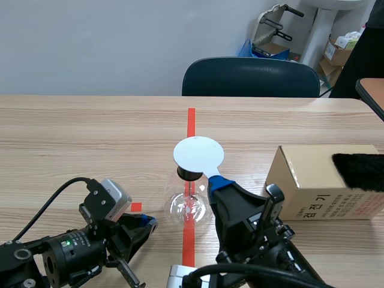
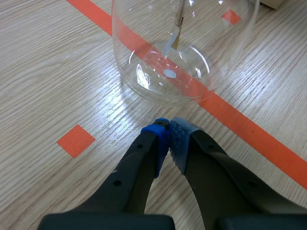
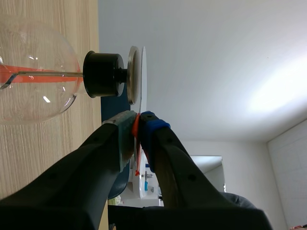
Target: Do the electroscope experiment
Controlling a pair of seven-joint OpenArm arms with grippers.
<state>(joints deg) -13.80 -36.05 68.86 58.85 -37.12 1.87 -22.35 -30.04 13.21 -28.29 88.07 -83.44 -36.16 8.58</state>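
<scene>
**Q:** Where is the electroscope?

**A:** The electroscope (image 1: 191, 191) stands upright on the wooden table (image 1: 90, 138). It sits on the long orange-red tape line (image 1: 191, 122), about midway between the left and right edges and closer to the near edge than the far one. It is a round clear glass flask (image 2: 163, 62) with a black stopper (image 3: 101, 74) in its neck and a flat pale disc (image 1: 198, 153) on top.

**Q:** What is each gripper doing?

**A:** The right gripper (image 3: 135, 125) is raised beside the disc, with its fingertips right at the disc's rim. Its pads are pinched on the handle of a thin white round paddle, and the paddle is held over the disc (whether it actually touches is hard to tell). The left gripper (image 2: 168, 136) lies low on the table, its blue pads pressed together with nothing between them. It points at the base of the flask, which stands just ahead of the fingertips and not touching them.

**Q:** Anything else on the table?

**A:** A cardboard box (image 1: 306, 180) sits near the right edge, with a piece of black fur (image 1: 359, 171) lying on it. A dark chair (image 1: 252, 77) stands beyond the far edge.
</scene>
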